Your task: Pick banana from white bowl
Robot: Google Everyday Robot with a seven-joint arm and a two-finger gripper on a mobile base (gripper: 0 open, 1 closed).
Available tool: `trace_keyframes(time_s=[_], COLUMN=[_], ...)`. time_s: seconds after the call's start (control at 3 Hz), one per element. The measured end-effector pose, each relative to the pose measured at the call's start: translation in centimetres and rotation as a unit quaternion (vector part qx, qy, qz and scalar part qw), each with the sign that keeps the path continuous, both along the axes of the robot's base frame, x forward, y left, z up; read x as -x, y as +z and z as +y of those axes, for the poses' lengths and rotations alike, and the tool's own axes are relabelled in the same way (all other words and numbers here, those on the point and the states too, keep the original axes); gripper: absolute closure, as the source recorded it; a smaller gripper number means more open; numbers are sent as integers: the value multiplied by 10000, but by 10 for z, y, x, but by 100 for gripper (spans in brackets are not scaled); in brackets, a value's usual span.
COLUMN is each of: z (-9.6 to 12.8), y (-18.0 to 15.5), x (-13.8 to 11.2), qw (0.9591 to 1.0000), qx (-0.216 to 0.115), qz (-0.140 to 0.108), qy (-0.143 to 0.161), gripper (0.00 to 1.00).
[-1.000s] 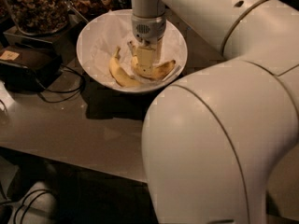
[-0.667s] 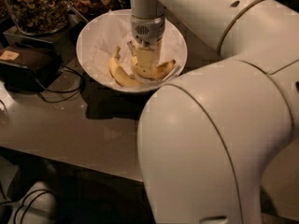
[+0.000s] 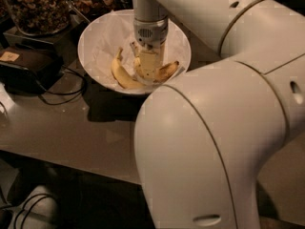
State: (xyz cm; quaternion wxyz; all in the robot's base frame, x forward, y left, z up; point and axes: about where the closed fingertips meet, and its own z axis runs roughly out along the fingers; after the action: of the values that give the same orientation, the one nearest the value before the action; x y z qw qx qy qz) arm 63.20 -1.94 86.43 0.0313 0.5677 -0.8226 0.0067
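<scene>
The white bowl (image 3: 95,30), lined with crinkled white paper, stands at the back of the dark table (image 3: 66,128). Two bananas lie in it. The speckled banana (image 3: 170,70) with a brownish end shows to the right of my gripper, and its middle is hidden under the gripper. A paler, cleaner banana (image 3: 120,74) lies to the left. My gripper (image 3: 148,69) points straight down inside the bowl, low over the speckled banana.
Glass jars of nuts (image 3: 35,6) stand behind and left of the bowl. A black device (image 3: 24,66) with cables (image 3: 62,97) lies at the left. My arm's large white links (image 3: 205,147) fill the right and front of the view.
The gripper stays low in the bowl over the bananas. The large near link of the arm has shifted slightly left. The bananas have not moved.
</scene>
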Motion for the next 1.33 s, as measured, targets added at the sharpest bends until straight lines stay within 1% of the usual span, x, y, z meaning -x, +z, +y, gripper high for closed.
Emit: trace_keyframes(time_s=[0.33,0.67,1.0,1.33], z=[0,-1,-5,-5], y=[-7,-12,-11,-11], x=[-1,-2,0,0], qw=[10000,9999,10000,10000], qx=[6,-12,-19,-19], qz=[69,135,42,41], qy=[8,15,-1,-1], gripper=[52,50,69,92])
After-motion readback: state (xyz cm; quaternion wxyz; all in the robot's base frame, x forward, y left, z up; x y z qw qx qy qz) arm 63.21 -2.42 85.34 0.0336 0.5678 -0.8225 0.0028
